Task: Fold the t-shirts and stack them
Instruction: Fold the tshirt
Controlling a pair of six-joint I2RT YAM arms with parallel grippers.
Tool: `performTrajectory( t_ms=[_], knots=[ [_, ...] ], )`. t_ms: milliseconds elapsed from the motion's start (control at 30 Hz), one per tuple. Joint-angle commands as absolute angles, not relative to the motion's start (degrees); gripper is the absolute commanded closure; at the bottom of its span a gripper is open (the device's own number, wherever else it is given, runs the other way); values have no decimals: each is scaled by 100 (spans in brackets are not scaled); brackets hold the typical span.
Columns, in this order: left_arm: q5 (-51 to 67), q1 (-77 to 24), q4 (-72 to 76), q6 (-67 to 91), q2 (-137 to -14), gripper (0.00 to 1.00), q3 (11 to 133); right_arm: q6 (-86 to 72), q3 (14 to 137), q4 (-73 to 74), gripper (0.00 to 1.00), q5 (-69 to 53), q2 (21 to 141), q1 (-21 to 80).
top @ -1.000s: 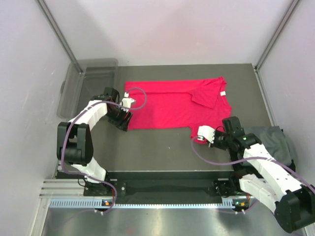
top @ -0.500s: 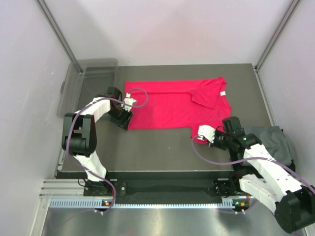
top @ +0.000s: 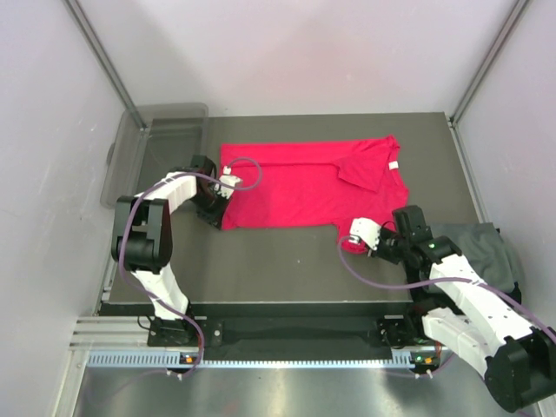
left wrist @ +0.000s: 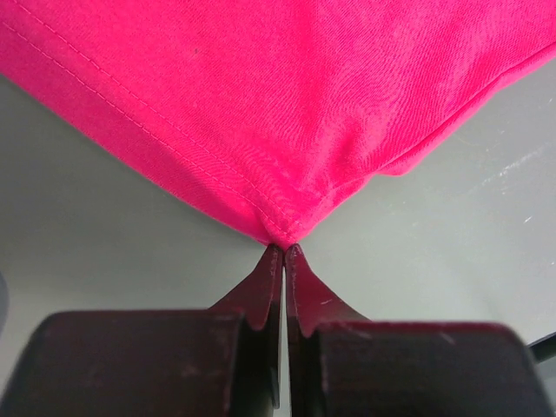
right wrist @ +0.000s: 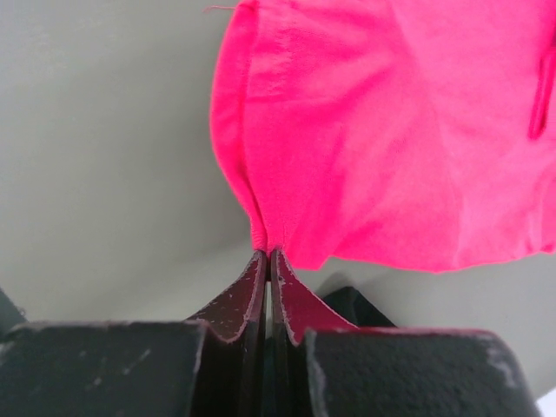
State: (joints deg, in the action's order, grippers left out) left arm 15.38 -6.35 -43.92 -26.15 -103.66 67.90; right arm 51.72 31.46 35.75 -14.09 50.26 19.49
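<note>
Top external shows our left arm's elbow has swung inward, yet the red t-shirt [top: 295,191] lies unmoved, spread across the desk [top: 287,269]. Our left gripper [left wrist: 284,252] pinches its near-left corner, our right gripper [right wrist: 267,254] its near-right hem: we judge lifting imminent.

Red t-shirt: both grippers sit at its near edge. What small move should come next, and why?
Probably raise both grippers slightly, together. The left gripper is shut on the near-left corner of the red t-shirt, the right gripper on its near sleeve, and the cloth lies flat, so folding needs that edge lifted.
</note>
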Motion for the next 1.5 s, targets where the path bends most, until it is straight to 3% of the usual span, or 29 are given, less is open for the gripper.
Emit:
performTrajectory(
  t_ms=[0,333,600,933,1467],
  knots=[
    [1582,-606,-4377,-2646,-10275,100,6970,4843,3356,3156,100,-1143,4940,1951],
    [1239,-606,-4333,-2725,-9388,100,7233,4176,4956,3032,100,-1134,5308,977],
    [1257,-606,-4184,-2672,-9281,100,7585,3938,5950,2822,100,-985,6011,774],
    [967,-606,-4008,-2514,-10439,100,8787,4043,7056,2303,100,-686,7960,589],
    [677,-598,-3709,-2092,-12515,100,11047,4420,10446,2601,100,-448,11398,545]
  ],
)
